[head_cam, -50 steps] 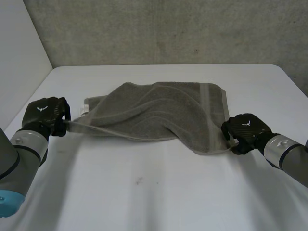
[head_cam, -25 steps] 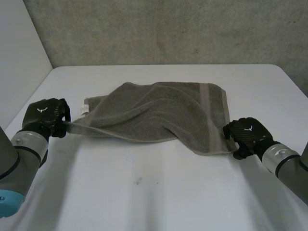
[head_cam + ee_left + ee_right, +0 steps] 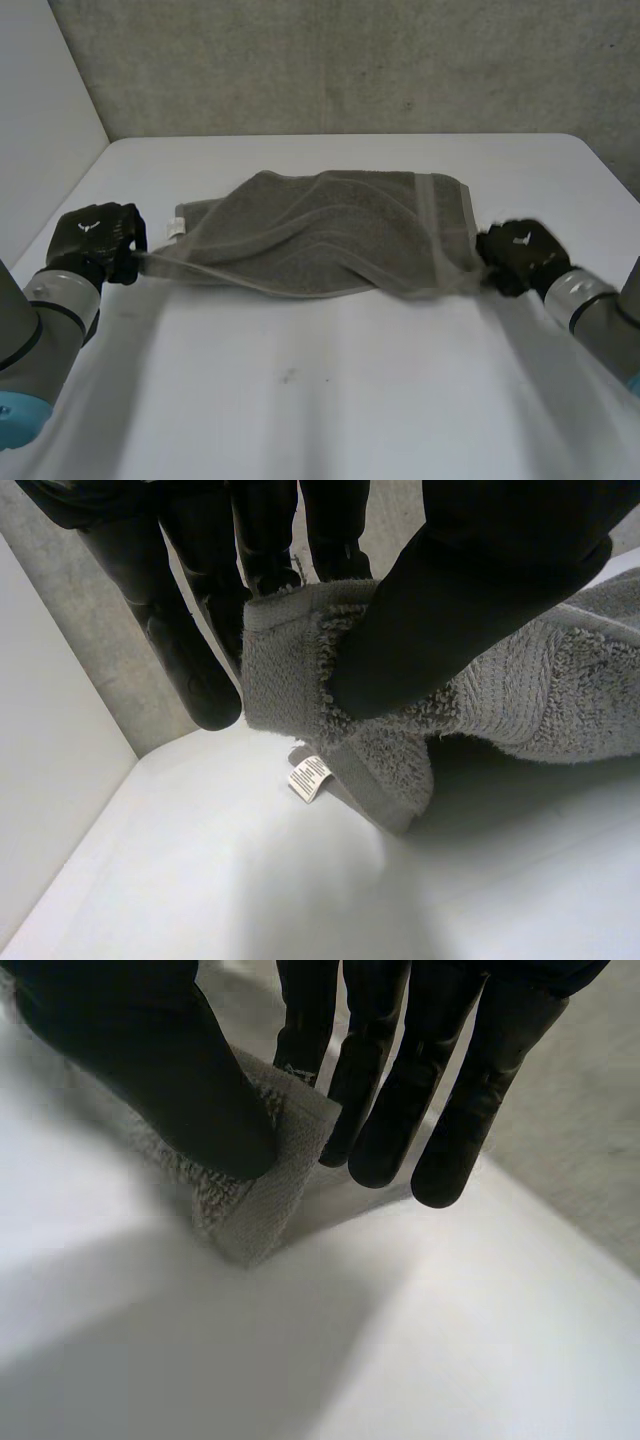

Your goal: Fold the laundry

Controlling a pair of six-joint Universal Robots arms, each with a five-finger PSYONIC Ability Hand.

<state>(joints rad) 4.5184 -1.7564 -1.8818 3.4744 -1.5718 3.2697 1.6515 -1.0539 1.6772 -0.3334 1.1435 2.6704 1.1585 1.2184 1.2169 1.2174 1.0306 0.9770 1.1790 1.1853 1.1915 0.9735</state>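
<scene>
Two black hands have the grey towel between them, one at each end. It lies across the middle of the white table, rather closer to the far edge than the near one. The left hand, toward the table's left edge, has a near corner of the cloth pinched, thumb pressed into the pile against the fingers behind. A small white label hangs just under that corner. The right hand, toward the right edge, has the other near corner nipped the same way, thumb on top of the hem and the fingers straight behind it. Between the two grips the near hem is drawn into a fairly straight line. The body of the towel is rumpled, with slanting ridges across it, and the striped band by its right end lies flatter. I'd say this is the stretching-out step: both corners are secured and the cloth is pulled along its length before a proper fold is laid. To my eye the next move calls for both hands to rise together with even tension, carry the held hem over toward the far hem, and set corner on corner. If one hand leads, those slanted wrinkles will likely get folded in.
</scene>
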